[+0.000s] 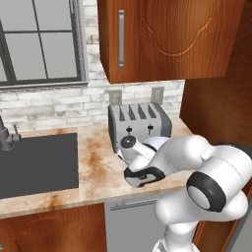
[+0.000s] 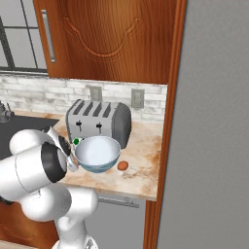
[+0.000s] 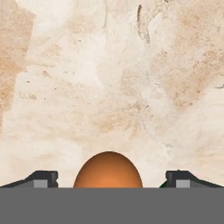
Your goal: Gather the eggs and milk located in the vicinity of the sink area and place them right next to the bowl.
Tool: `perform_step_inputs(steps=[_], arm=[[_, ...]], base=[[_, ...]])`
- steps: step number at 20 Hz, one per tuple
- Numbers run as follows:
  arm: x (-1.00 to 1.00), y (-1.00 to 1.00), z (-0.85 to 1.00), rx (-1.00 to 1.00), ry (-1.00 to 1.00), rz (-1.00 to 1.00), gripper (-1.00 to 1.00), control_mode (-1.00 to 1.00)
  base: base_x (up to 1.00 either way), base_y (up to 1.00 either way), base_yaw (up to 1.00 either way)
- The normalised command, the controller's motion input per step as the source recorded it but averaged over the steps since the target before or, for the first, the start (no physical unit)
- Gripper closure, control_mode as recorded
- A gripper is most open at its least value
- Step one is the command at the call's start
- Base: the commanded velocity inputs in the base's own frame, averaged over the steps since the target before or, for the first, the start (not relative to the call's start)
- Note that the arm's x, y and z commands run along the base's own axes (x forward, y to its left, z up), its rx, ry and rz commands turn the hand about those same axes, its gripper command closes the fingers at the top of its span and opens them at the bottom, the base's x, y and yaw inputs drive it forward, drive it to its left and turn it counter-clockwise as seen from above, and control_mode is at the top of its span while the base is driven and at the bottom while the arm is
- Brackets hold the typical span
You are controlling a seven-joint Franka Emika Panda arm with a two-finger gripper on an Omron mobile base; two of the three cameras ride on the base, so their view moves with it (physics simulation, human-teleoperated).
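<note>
The gripper [image 3: 111, 178] stands wide open, holding nothing, its fingertips [image 3: 43, 178] apart on either side of an egg [image 3: 108, 169] lying free on the counter [image 3: 109, 87]; a crooked lift could clip it and set it rolling. Beside the bowl [image 2: 97, 153], a second egg [image 2: 123, 166] lies right, near the counter's front edge. The toaster [image 2: 99, 121] blocks the far side; open counter runs left toward the sink [image 1: 37, 165].

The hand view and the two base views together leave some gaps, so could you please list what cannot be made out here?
- Milk: right base view, a green speck between toaster and bowl; the arm hides the rest.
- Bowl: left base view, mostly behind the arm.
- Egg between the open gripper: hand view, bottom cut off, so contact with the counter is unclear.
- Sink: left edge crops it.
</note>
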Motion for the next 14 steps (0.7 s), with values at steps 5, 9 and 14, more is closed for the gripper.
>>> perform_step_inputs(steps=[5, 9, 14], arm=[[-0.12, 0.23, 0.14, -0.01, -0.02, 0.0, -1.0, -1.0], [-0.27, 0.33, 0.15, -0.04, 0.0, 0.0, -1.0, -1.0], [-0.32, 0.3, 0.52, -0.07, -0.05, 0.0, -1.0, -1.0]], base=[[0.0, 0.0, 0.0], [0.0, 0.0, 0.0], [0.0, 0.0, 0.0]])
